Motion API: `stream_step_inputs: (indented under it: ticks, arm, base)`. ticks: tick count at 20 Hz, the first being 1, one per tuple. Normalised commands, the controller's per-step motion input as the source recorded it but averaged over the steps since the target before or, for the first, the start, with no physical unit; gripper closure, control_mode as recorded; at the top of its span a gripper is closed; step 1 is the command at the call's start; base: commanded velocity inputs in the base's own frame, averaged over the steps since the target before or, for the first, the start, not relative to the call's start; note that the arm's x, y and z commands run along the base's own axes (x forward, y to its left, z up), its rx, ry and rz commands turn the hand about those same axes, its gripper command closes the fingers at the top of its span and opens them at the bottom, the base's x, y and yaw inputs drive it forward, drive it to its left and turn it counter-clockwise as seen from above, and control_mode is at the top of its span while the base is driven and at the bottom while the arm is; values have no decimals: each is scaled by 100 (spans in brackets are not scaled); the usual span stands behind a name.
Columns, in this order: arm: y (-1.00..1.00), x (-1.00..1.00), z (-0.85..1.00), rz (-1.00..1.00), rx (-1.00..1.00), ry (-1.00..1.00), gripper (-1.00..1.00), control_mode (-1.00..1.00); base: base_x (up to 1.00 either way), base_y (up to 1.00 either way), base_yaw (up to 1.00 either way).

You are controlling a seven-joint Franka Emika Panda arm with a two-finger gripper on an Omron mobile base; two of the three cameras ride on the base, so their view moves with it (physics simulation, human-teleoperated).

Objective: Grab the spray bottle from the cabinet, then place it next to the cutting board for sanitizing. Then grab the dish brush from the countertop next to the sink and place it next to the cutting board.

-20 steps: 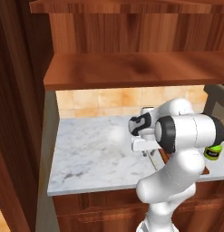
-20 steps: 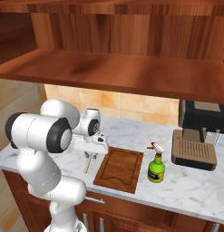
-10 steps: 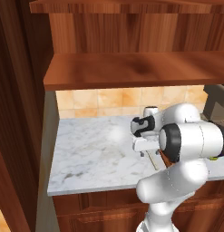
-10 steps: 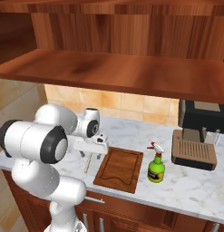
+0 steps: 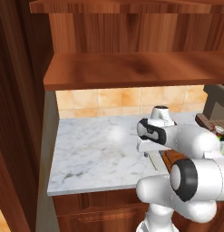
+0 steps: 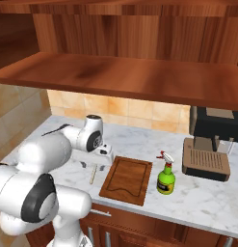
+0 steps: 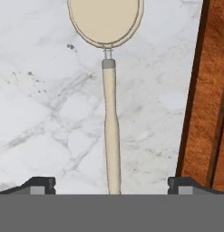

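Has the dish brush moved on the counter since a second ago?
No. In the right base view the dish brush lies in the same spot on the countertop, just left of the cutting board, apart from it. The open gripper hovers over it.

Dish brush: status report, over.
Gripper open, above the handle. Dish brush flat on countertop, beside cutting board. Spray bottle upright just right of board. Nothing in the way.
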Motion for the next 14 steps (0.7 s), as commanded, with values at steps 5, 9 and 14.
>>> stream_step_inputs:
  ticks: [5, 9, 14]
  arm:
    - [0, -62, 57, 0, 4, -7, -100, -100]
    - [0, -62, 67, 0, 5, -6, -100, -100]
    - [0, -64, 82, 2, 3, -3, -100, -100]
  base:
    - [0, 0, 0]
    - [0, 0, 0]
    - [0, 0, 0]
